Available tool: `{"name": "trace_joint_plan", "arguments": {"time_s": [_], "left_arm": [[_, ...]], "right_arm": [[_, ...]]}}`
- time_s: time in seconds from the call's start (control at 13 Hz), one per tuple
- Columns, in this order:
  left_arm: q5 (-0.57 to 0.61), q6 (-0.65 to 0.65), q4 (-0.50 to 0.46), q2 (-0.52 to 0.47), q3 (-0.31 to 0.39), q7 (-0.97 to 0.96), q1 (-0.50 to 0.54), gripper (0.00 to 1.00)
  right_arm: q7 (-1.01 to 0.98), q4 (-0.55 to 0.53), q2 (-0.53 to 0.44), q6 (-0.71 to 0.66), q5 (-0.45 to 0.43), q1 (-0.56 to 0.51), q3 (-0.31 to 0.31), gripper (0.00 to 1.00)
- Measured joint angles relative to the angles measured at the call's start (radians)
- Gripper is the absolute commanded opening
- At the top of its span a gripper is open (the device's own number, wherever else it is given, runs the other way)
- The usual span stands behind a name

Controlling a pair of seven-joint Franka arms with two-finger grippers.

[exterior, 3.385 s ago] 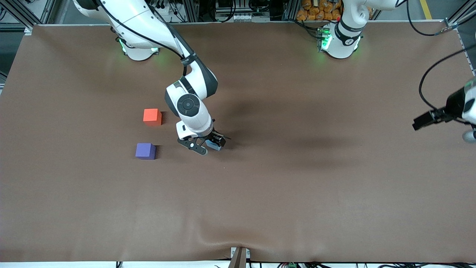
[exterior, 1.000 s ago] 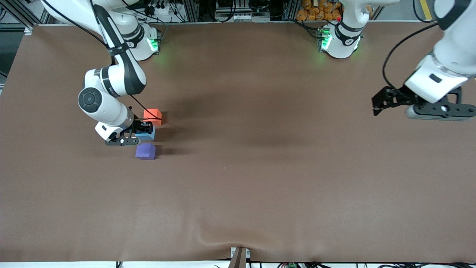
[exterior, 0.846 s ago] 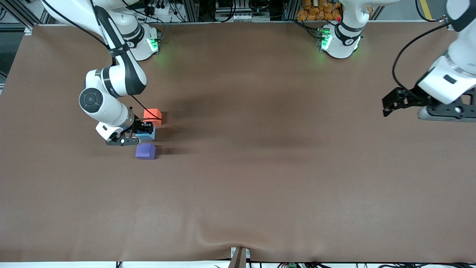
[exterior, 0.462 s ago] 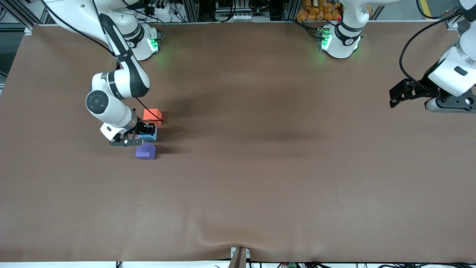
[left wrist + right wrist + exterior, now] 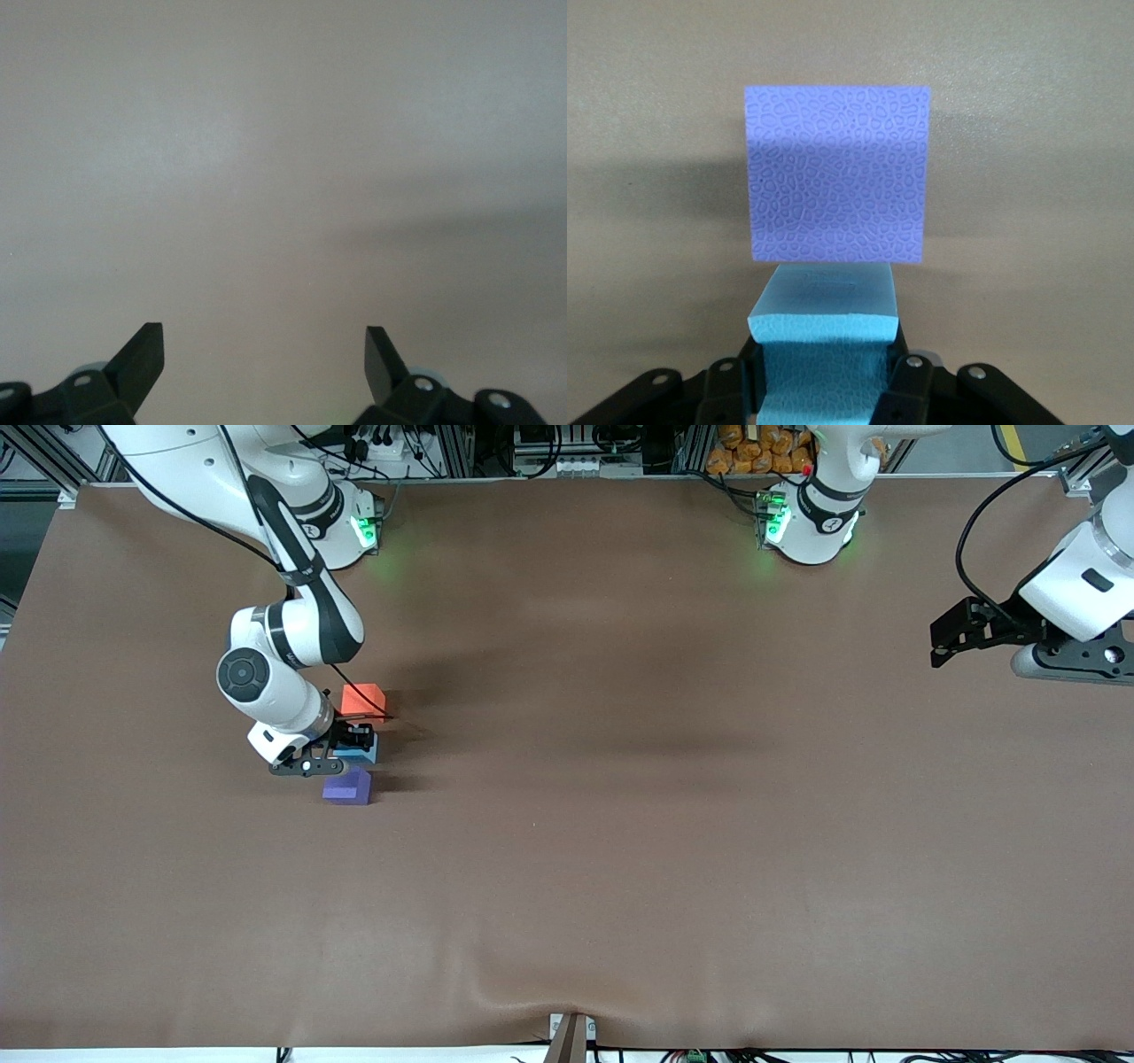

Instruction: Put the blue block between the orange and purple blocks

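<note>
My right gripper [image 5: 354, 742] is shut on the sky-blue block [image 5: 361, 751], low over the table in the gap between the orange block [image 5: 361, 699] and the purple block [image 5: 347, 786]. In the right wrist view the blue block [image 5: 824, 341] sits between the jaws of the right gripper [image 5: 824, 376], its front edge close to the purple block [image 5: 837, 173]. I cannot tell if the blue block touches the table. The orange block lies farther from the front camera, the purple one nearer. My left gripper [image 5: 939, 642] hangs open and holds nothing over the left arm's end of the table; in its wrist view the left gripper [image 5: 263, 341] sees only bare cloth.
A brown cloth [image 5: 620, 850] covers the whole table, with a small wrinkle at its edge nearest the front camera. The right arm's black cable [image 5: 354, 695] runs across the orange block. Racks and cables stand along the table edge by the arm bases.
The right gripper with the blue block has shifted slightly toward the left arm's end, between the two cubes. The left arm has drawn back toward its end of the table.
</note>
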Motion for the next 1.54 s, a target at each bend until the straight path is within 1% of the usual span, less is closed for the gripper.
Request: {"name": "trace_joint_plan", "arguments": {"time_s": [0.31,0.38,0.46,0.54,0.62,0.77,0.85,1.0,1.08,1.23,1.38,1.54], "left_arm": [[0.000,-0.003,0.004,-0.001,0.000,0.002,0.000,1.00],[0.000,-0.006,0.006,-0.004,0.000,0.002,0.000,1.00],[0.000,-0.012,0.007,-0.008,0.000,0.002,0.000,1.00],[0.000,-0.017,0.007,-0.012,0.000,0.002,0.000,1.00],[0.000,-0.022,0.007,-0.014,0.000,0.002,0.000,1.00],[0.000,-0.029,0.007,-0.015,0.000,0.001,0.000,1.00],[0.000,-0.030,0.007,-0.015,0.000,0.000,0.000,1.00],[0.000,-0.031,0.007,-0.015,0.000,-0.001,0.000,1.00],[0.000,-0.032,0.008,-0.015,0.000,-0.004,0.000,1.00],[0.000,-0.042,0.008,-0.019,-0.002,-0.013,-0.001,1.00],[0.000,-0.061,0.008,-0.032,-0.004,-0.023,-0.001,1.00],[0.000,-0.076,0.008,-0.049,-0.005,-0.046,-0.001,1.00]], "right_arm": [[0.032,0.007,0.002,-0.010,0.001,-0.002,-0.008,1.00],[0.044,0.028,-0.001,-0.044,0.001,-0.002,-0.008,1.00],[0.051,0.072,-0.009,-0.120,0.001,-0.002,-0.008,1.00],[0.053,0.145,-0.022,-0.248,0.001,-0.002,-0.008,1.00],[0.053,0.243,-0.036,-0.400,0.001,-0.002,-0.008,1.00],[0.053,0.466,-0.056,-0.691,0.001,-0.003,-0.009,1.00],[0.054,0.563,-0.063,-0.795,0.000,-0.006,-0.010,1.00],[0.051,0.699,-0.069,-0.910,-0.015,-0.039,-0.011,1.00],[0.023,0.753,-0.069,-0.969,-0.027,-0.076,-0.011,1.00],[-0.105,0.864,-0.067,-1.084,-0.032,-0.156,-0.012,1.00],[-0.182,0.975,-0.070,-1.180,-0.032,-0.210,-0.011,1.00],[-0.190,1.033,-0.076,-1.228,-0.032,-0.221,-0.009,1.00]]}}
